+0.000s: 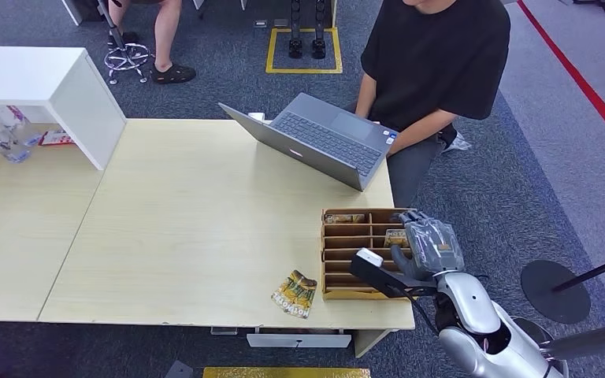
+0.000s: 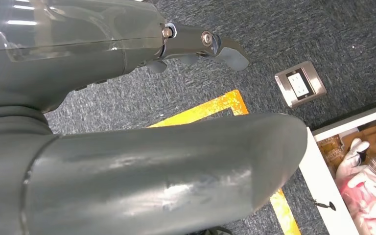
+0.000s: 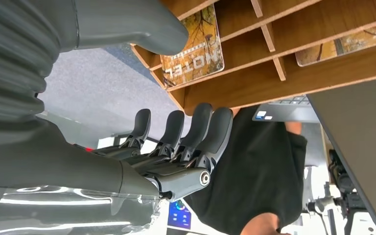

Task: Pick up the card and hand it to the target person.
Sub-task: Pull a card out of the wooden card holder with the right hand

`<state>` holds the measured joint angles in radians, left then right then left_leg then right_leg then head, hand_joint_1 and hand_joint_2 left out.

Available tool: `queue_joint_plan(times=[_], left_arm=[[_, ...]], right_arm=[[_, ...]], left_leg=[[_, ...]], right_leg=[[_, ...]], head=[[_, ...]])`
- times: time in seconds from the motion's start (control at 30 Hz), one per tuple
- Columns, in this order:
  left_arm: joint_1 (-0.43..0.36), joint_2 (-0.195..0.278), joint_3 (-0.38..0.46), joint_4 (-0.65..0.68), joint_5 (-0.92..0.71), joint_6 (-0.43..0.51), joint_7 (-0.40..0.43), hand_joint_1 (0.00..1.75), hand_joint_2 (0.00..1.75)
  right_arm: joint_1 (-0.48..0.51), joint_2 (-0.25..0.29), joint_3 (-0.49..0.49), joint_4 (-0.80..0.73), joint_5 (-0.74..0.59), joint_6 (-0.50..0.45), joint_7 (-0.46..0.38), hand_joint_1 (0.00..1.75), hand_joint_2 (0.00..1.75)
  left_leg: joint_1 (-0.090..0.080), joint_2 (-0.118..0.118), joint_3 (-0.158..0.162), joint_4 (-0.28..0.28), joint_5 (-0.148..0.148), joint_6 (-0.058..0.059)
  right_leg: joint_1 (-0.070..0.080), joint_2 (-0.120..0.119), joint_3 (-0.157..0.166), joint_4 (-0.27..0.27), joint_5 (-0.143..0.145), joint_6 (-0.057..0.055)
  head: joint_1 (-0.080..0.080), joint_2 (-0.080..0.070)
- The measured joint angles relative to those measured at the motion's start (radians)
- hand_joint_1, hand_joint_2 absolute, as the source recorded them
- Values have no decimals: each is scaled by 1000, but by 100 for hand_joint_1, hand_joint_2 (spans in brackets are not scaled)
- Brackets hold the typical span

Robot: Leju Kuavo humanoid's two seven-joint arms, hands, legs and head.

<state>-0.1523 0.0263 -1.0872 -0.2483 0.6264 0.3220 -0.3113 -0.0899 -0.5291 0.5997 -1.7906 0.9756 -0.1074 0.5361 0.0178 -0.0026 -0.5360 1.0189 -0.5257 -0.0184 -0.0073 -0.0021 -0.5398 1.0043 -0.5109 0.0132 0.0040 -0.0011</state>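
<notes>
Right robot hand (image 1: 429, 244) of mine sits at the far right corner of the wooden card organizer (image 1: 339, 272), over its right-hand slots. From the right wrist view, the dark fingers (image 3: 196, 132) stand side by side, gently curled, with their tips against the organizer's outer edge, while the thumb (image 3: 142, 24) reaches over a hotel card (image 3: 193, 49) lying in a slot. I cannot tell whether the thumb actually presses on that card, so I cannot say that I hold it. Another card (image 3: 345, 46) lies in a neighbouring compartment, and it shows in the far row from the head view.

My left robot hand (image 2: 196, 46) hangs beside me above the grey carpet; its fingers are spread and it holds nothing.

Near the organizer, a loose card (image 1: 295, 294) lies flat on the worktop (image 1: 197, 228), close to the near edge and just left of the organizer. Farther off, an open grey laptop (image 1: 323, 142) stands on the worktop's far side, and a person in a black shirt (image 1: 437, 63) sits behind it.
</notes>
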Motion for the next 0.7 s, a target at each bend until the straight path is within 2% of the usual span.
queue_joint_plan(times=[0.7], left_arm=[[0,0,0,0,-7,0,2,0,0]], right_arm=[[0,-2,14,10,-28,21,8,79,175]], left_leg=[[0,0,0,0,0,0]], right_leg=[[0,0,0,0,0,0]], head=[[0,0]])
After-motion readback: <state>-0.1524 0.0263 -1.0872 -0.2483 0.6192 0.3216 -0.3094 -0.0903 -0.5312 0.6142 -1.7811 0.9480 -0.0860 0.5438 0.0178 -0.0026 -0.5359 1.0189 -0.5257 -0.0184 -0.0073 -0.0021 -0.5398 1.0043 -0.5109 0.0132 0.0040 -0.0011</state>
